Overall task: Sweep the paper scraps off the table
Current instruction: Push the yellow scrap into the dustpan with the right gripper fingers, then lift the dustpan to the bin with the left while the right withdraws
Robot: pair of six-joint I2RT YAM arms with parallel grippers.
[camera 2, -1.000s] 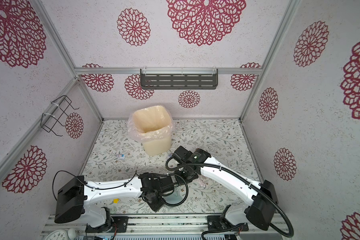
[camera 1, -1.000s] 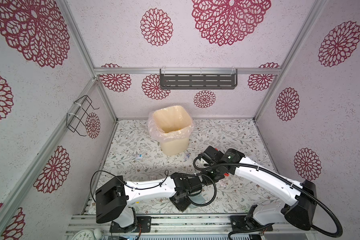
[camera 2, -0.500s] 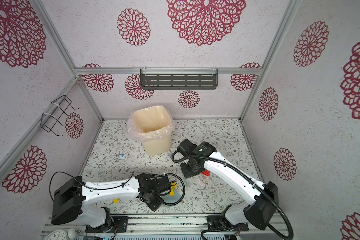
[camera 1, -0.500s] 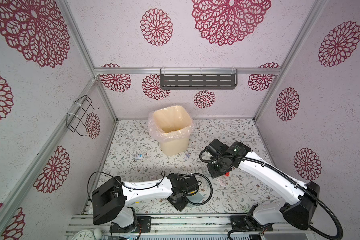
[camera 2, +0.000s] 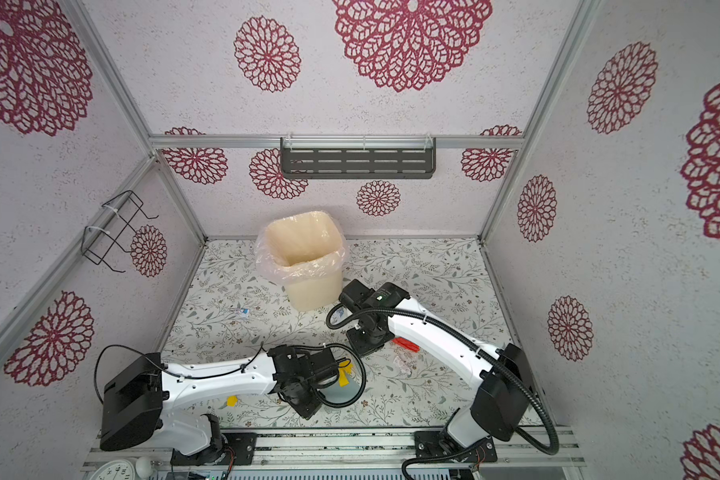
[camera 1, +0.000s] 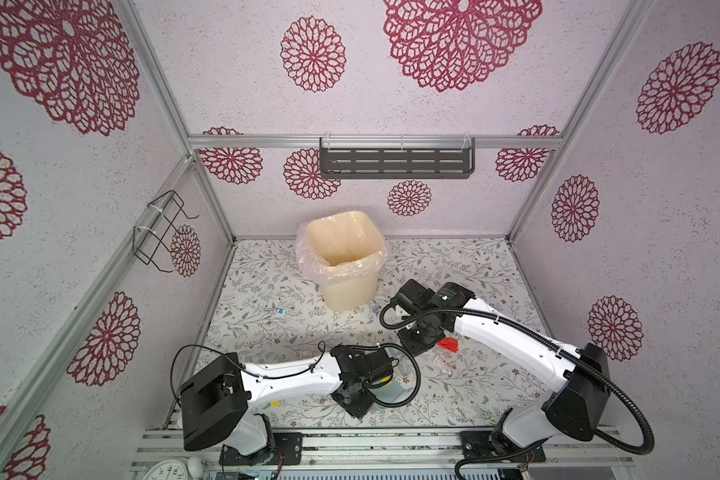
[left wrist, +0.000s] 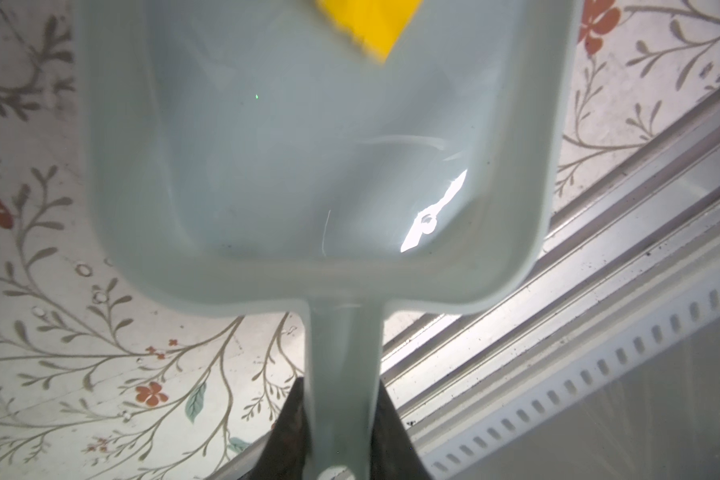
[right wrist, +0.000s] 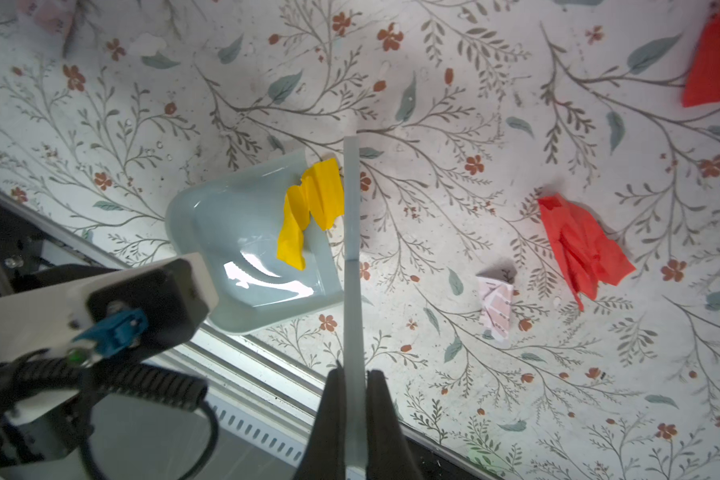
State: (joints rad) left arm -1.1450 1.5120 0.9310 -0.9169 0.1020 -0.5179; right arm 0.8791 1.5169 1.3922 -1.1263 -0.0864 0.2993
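Observation:
My left gripper (left wrist: 341, 399) is shut on the handle of the pale blue dustpan (left wrist: 308, 145), which lies near the table's front edge (camera 1: 391, 388). A yellow paper scrap (right wrist: 308, 208) rests in the pan's mouth (camera 2: 345, 376). My right gripper (right wrist: 354, 382) is shut on the thin brush handle (right wrist: 352, 249), seen edge-on just beside the pan. On the table (camera 1: 454, 266) to the right lie a red scrap (right wrist: 582, 245) and a pale pinkish scrap (right wrist: 495, 307). Another red scrap (right wrist: 715, 62) sits farther off. A small yellow scrap (camera 2: 232, 400) lies under the left arm.
A cream bin (camera 1: 344, 259) lined with a clear bag stands at the back middle of the table. A tiny blue-white bit (camera 1: 279, 311) lies left of it. A metal rail (left wrist: 558, 332) runs along the front edge, close to the dustpan. Walls close in three sides.
My right gripper with the brush has drawn back from over the dustpan, uncovering the red scrap. The left arm with the dustpan has shifted slightly to the left.

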